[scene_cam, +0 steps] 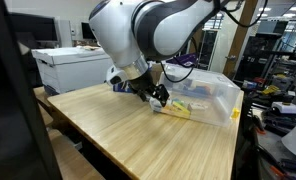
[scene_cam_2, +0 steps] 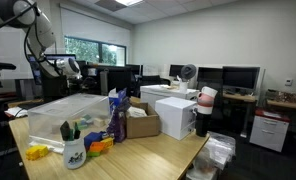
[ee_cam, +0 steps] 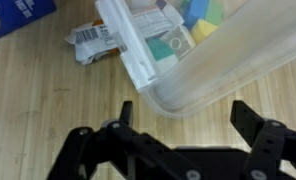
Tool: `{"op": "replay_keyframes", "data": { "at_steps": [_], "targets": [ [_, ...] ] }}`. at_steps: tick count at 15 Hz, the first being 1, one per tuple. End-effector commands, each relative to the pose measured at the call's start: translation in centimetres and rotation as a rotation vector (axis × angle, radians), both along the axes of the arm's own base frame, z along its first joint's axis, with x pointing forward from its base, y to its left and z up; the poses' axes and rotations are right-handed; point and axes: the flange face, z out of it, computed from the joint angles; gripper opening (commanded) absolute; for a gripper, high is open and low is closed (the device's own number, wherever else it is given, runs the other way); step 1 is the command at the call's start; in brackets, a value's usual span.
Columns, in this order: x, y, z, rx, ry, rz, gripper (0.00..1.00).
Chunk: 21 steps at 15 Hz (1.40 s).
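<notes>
Fingers (ee_cam: 256,122) spread wide, holding nothing | hovering just beside clear bin (ee_cam: 223,70) at far-right end of worktop (ee_cam: 48,110) | step: lining up on bin rim, I reckon | next: needs a straight drop

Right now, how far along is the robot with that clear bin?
Looks done: colored blocks lie in the bin. In hand: nothing; the gripper hangs open beside the bin's corner. Perhaps left: a packet lies on the table beside the bin, untouched.
</notes>
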Motion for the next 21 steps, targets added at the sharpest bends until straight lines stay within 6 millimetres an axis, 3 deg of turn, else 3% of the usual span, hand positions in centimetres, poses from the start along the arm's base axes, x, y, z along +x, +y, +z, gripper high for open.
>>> {"op": "replay_keyframes", "data": {
  "at_steps": [1, 21],
  "targets": [
    [0.4, 0.1, -0.3, -0.026, 0.018, 0.059, 1.00],
    [0.1, 0.1, -3.0, -0.156, 0.124, 0.260, 1.00]
  ]
}}
